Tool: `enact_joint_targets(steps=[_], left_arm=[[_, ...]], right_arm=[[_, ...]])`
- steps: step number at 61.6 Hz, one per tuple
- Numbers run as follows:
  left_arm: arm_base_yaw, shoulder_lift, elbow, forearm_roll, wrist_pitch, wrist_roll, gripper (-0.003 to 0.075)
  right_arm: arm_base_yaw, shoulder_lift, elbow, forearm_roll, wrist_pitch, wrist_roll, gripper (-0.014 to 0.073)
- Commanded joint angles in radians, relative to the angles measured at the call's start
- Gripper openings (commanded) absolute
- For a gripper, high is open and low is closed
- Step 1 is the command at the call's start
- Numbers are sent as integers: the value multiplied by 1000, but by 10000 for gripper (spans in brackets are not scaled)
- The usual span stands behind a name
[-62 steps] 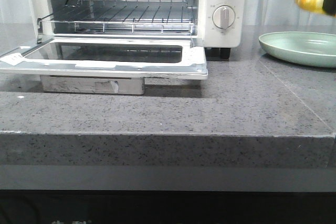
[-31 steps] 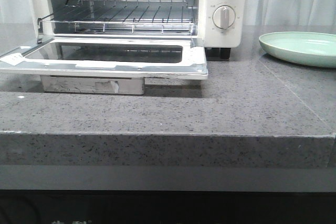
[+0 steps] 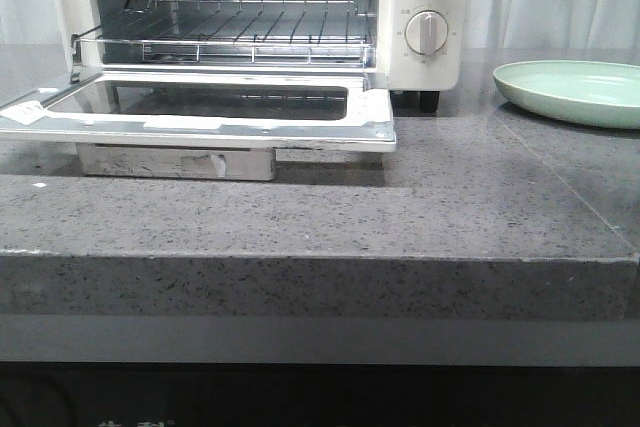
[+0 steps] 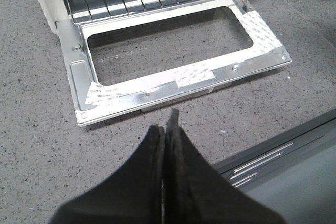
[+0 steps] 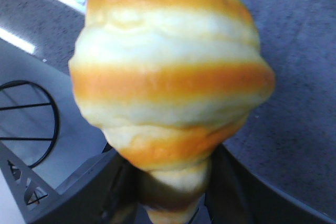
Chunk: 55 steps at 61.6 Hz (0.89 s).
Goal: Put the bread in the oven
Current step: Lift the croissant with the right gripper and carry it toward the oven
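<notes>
Nothing can be read: the stickers [image 4: 195,73] on the oven [image 3: 425,7] door [image 4: 178,85] carry print too small and blurred to make out.

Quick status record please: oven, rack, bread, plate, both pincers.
oven: door folded down flat, open
rack: in the cavity, nothing on it
bread: held in the right pincer, seen only in the right wrist view, out of the front view
plate: pale green, to the right of the oven, nothing on it
left pincer: shut, holding nothing, over the counter in front of the door
</notes>
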Motion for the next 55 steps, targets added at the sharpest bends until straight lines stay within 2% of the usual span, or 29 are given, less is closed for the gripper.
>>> enact_joint_targets(steps=[1,10,22,43,55], left_arm=[[-3,-2,-28,5,-75,-8,-18],[-3,-2,-28,5,-75,-8,-18],[-3,-2,-28,5,-75,-8,-18],[-3,-2,-28,5,-75,-8,-18],[-3,-2,-28,5,-75,-8,-18]], right_arm=[[87,20,-50,-28,-66,52,223],[227,142,-138,-142,-70,147,223],[320,319,-317,-281,-49,245,223],[327,649,-734,-481,22,337,223],[299,802,-927,-508,62,339,223]])
